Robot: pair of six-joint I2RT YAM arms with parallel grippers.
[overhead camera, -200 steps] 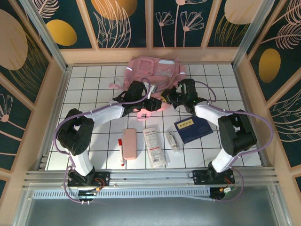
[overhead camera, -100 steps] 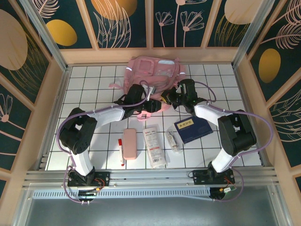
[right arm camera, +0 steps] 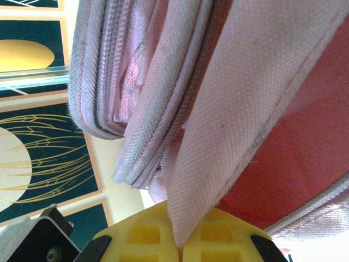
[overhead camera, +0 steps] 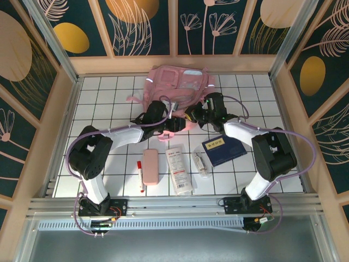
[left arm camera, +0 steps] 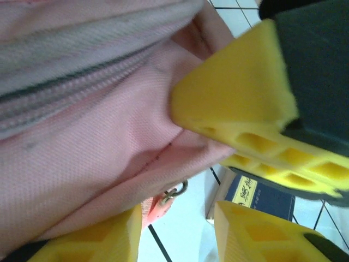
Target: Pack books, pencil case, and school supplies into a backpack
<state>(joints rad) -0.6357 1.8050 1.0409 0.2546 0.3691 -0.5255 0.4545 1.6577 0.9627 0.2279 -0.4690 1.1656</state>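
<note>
At the far middle of the tiled table (overhead camera: 98,103), the large soft pink fabric backpack (overhead camera: 182,82) looks limp and light. Your right gripper (right arm camera: 177,243) pinches its woven strap (right arm camera: 229,136), and your left gripper (left arm camera: 177,224) gapes against its cloth. Take seams, not slack fabric. The flat navy-blue book (overhead camera: 222,149) lies nearer you.

Left pincer (overhead camera: 171,123) and right pincer (overhead camera: 191,115) crowd the near edge of the backpack (overhead camera: 180,82), middle blocked. Nearer, marker (overhead camera: 140,174), pencil case (overhead camera: 151,166), packet (overhead camera: 179,170), tube (overhead camera: 201,164) and book (overhead camera: 223,149) sit in a row, narrow lanes between. Tabletop (overhead camera: 103,103) bare far left and far right, wide open passage.
</note>
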